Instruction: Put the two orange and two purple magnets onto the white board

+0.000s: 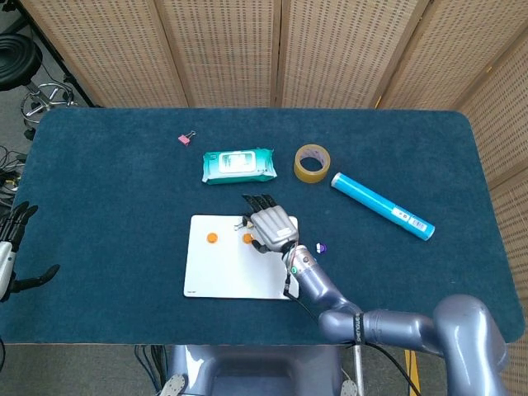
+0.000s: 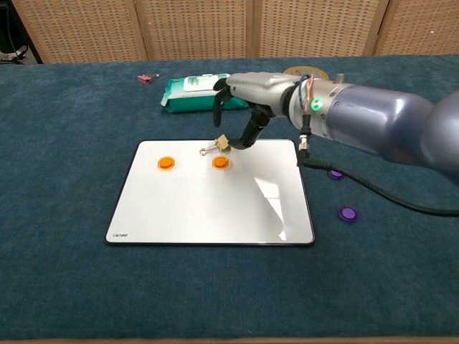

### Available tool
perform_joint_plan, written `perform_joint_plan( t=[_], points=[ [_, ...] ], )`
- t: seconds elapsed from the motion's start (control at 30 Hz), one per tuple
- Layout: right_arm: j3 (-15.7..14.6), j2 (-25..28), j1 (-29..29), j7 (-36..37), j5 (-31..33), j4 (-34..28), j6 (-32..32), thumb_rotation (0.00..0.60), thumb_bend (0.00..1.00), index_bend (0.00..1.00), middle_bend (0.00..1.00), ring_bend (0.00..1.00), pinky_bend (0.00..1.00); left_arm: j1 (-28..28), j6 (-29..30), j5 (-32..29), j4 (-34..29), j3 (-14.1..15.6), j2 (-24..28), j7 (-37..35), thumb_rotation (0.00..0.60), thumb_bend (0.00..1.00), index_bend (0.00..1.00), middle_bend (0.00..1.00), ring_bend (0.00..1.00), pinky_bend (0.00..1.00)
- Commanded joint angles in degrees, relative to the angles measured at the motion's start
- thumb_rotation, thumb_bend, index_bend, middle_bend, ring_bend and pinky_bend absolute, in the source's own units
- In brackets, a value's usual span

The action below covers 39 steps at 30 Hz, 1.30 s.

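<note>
The white board (image 2: 208, 208) (image 1: 223, 276) lies at the table's middle front. Two orange magnets (image 2: 166, 163) (image 2: 221, 163) sit apart on its far part, also visible from the head view (image 1: 212, 238) (image 1: 247, 238). Two purple magnets (image 2: 335, 173) (image 2: 348, 213) lie on the blue cloth to the right of the board; the head view shows one purple magnet (image 1: 322, 247). My right hand (image 2: 251, 97) (image 1: 271, 224) hovers above the board's far edge, fingers curved down and apart, holding nothing. My left hand (image 1: 12, 247) hangs off the table's left edge, fingers spread.
A small beige binder clip (image 2: 214, 146) lies on the board near the right orange magnet. Behind the board are a green wipes pack (image 2: 190, 89), a tape roll (image 1: 310, 162), a blue tube (image 1: 382, 206) and a pink clip (image 2: 146, 78).
</note>
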Motion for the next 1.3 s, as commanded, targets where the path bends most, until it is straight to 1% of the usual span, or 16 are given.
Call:
perform_joint_plan(
  t=[0.03,0.1,0.17,0.33,0.47,0.57,0.77,1.03,1.3],
  points=[
    [-2.06,5.2,-3.2,0.71,-1.59,-4.49,1.81,0.6,0.37,0.31,0.0,0.0,0.0,0.0,0.13,0.52,-0.33,0.28,-0.24,0.68,0.6,0.2,0.01,0.0,0.0,0.0],
    [-3.2,7.42,-4.51,0.77,-2.31,-6.31,2.47,0.6,0.27,0.28,0.0,0.0,0.0,0.06,0.31,0.85,-0.47,0.44,-0.36,1.15,0.6,0.2,0.02,0.0,0.0,0.0],
    [-4.51,9.49,-6.1,1.25,-3.37,-7.77,3.34,0.6,0.22,0.27,0.0,0.0,0.0,0.16,0.57,1.21,-0.63,0.59,-0.41,1.44,0.6,0.2,0.02,0.0,0.0,0.0],
    [-7.12,12.11,-9.21,2.5,-5.61,-9.07,4.91,0.6,0.22,0.28,0.0,0.0,0.0,0.44,1.26,1.78,-0.78,0.76,-0.51,1.79,0.6,0.2,0.02,0.0,0.0,0.0],
    [-8.28,12.11,-10.54,3.3,-5.61,-7.89,4.56,0.6,0.22,0.3,0.0,0.0,0.0,0.52,1.43,1.89,-0.79,0.79,-0.49,1.76,0.6,0.2,0.01,0.0,0.0,0.0],
    [-8.51,11.31,-10.83,3.79,-4.63,-5.84,3.26,0.6,0.22,0.32,0.0,0.0,0.0,0.62,1.65,1.99,-0.79,0.83,-0.55,1.88,0.6,0.2,0.02,0.0,0.0,0.0],
    [-8.71,9.64,-10.82,4.14,-3.18,-2.09,0.67,0.6,0.22,0.33,0.0,0.0,0.0,0.76,1.9,1.83,-0.7,0.76,-0.53,1.8,0.6,0.2,0.02,0.0,0.0,0.0],
    [-9.3,8.41,-11.54,4.48,-2.93,1.27,-0.73,0.6,0.22,0.36,0.0,0.0,0.0,0.6,1.45,1.13,-0.4,0.55,-0.41,1.53,0.6,0.2,0.02,0.0,0.0,0.0],
    [-9.3,8.38,-12.44,5.93,-3.46,3.26,-1.71,0.6,0.22,0.4,0.0,0.0,0.0,0.61,1.39,0.8,-0.33,0.44,-0.38,1.42,0.6,0.2,0.02,0.0,0.0,0.0]
  ],
)
